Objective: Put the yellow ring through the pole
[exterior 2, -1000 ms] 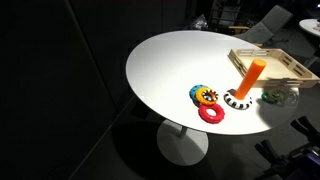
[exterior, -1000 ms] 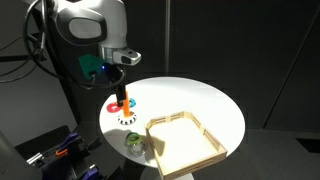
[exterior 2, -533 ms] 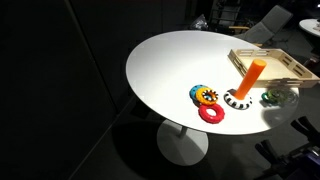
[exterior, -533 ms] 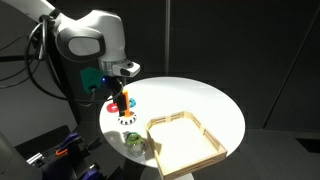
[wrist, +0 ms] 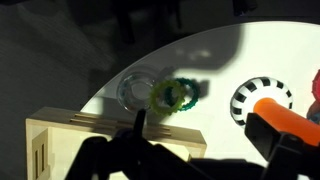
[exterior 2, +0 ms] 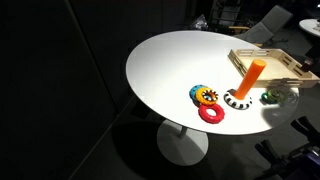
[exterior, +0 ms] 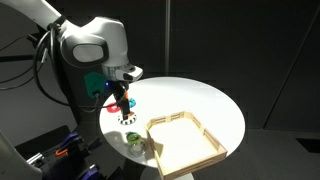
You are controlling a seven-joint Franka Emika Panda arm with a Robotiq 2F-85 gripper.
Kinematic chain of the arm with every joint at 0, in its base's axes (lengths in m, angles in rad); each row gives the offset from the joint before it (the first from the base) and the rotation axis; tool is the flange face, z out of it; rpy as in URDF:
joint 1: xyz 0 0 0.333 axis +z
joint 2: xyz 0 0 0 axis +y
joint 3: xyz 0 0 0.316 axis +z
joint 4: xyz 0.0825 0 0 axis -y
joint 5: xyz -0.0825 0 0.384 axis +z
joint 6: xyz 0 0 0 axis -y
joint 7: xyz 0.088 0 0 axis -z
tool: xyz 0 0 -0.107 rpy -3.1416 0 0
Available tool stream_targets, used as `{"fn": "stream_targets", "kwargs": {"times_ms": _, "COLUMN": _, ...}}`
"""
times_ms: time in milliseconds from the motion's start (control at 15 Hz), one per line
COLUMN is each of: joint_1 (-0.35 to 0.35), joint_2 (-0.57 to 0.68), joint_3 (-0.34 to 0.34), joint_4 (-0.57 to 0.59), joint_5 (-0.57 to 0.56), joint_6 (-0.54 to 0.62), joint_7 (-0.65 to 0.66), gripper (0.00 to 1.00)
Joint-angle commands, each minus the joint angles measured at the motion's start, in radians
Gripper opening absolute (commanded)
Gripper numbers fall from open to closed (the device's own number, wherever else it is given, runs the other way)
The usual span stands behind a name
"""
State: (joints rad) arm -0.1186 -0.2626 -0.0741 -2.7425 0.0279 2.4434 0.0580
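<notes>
The yellow ring point(exterior 2: 207, 96) lies flat on a blue ring on the white table, left of the pole point(exterior 2: 252, 78). The pole is a short orange peg leaning a little, with the black-and-white ring point(exterior 2: 238, 100) round its foot. In an exterior view my gripper point(exterior: 123, 94) hangs low over the peg and rings and hides most of the peg. In the wrist view my gripper point(wrist: 200, 122) is open and empty, the orange pole point(wrist: 296, 121) lies beside its right finger, and the yellow ring is out of view.
A red ring point(exterior 2: 211, 113) lies in front of the yellow one. A green ring point(wrist: 172, 95) sits by a clear round lid point(wrist: 134, 92) near the table edge. The wooden tray point(exterior: 200, 124) takes up the side next to the peg.
The arm has swung down and the gripper has come lower over the peg and rings. The rings, peg and tray have not moved.
</notes>
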Motion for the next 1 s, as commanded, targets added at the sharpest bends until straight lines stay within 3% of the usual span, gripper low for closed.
{"fn": "stream_targets", "kwargs": {"times_ms": 0, "joint_1": -0.021, "joint_2": 0.086, "joint_3": -0.004, "joint_4": 0.022, "joint_5": -0.038, "joint_6": 0.069, "joint_7": 0.036, "gripper": 1.00}}
{"fn": "stream_targets", "kwargs": {"times_ms": 600, "joint_1": -0.051, "joint_2": 0.255, "joint_3": -0.036, "joint_4": 0.020, "joint_5": -0.190, "joint_6": 0.175, "joint_7": 0.098, "gripper": 1.00}}
{"fn": "stream_targets", "kwargs": {"times_ms": 933, "joint_1": -0.045, "joint_2": 0.336, "joint_3": -0.073, "joint_4": 0.024, "joint_5": -0.197, "joint_6": 0.261, "joint_7": 0.084, "gripper": 1.00}}
